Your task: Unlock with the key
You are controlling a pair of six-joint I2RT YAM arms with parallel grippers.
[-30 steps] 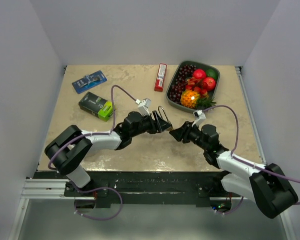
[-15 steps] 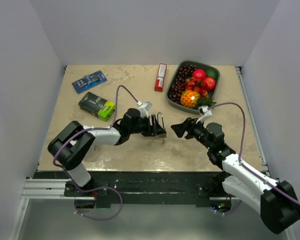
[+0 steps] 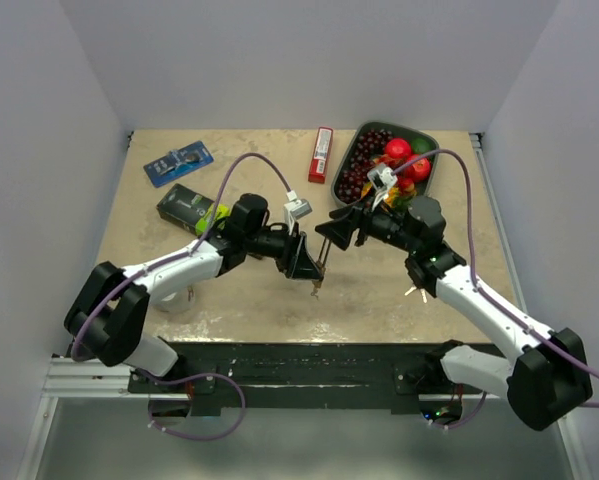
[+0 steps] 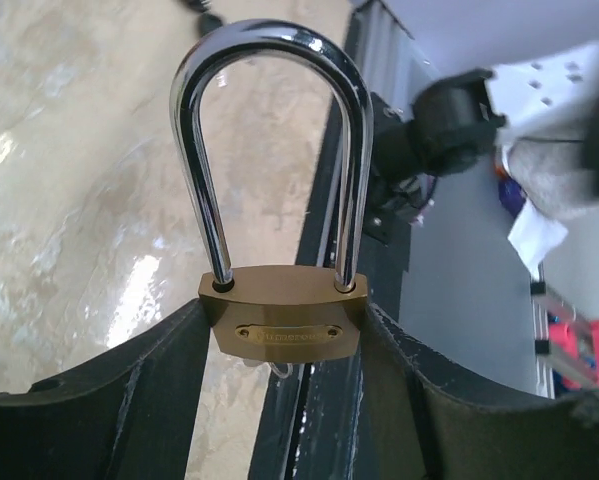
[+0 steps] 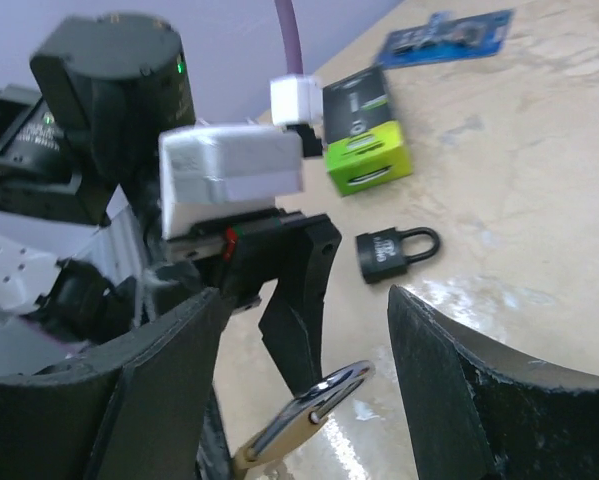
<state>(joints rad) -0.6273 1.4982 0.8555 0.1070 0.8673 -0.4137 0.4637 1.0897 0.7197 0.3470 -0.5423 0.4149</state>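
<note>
- The left gripper (image 4: 284, 318) is partly open, its jaws pressed against the two narrow sides of the brass padlock (image 4: 284, 328), which it holds up off the table (image 3: 259, 312) near the front middle, between the two arms.
- Both legs of the shackle (image 4: 269, 150) sit in the body, so the lock looks not yet opened.
- The padlock's long axis runs across the left fingers. The shackle points sideways, toward the right gripper, and the bottom of the body faces the front edge of the table.
- A small pale shape shows just under the body in the left wrist view (it may be the key, but it is too blurred to tell).
- The right gripper (image 3: 336, 228) stands wide open and empty. In the top view it is just beside the tip of the left gripper, on the far right side of it.
- From the right wrist, the padlock lies ahead and low, in line with the gap between the two fingers (image 5: 459, 400), with the shackle slanting up to the right.
- The right arm is the free one. Its next move is probably to take the shackle end, which is turned toward it.
- A black padlock (image 5: 394, 252) lies on the table near a green box (image 5: 364, 135), well apart from both grippers.
</note>
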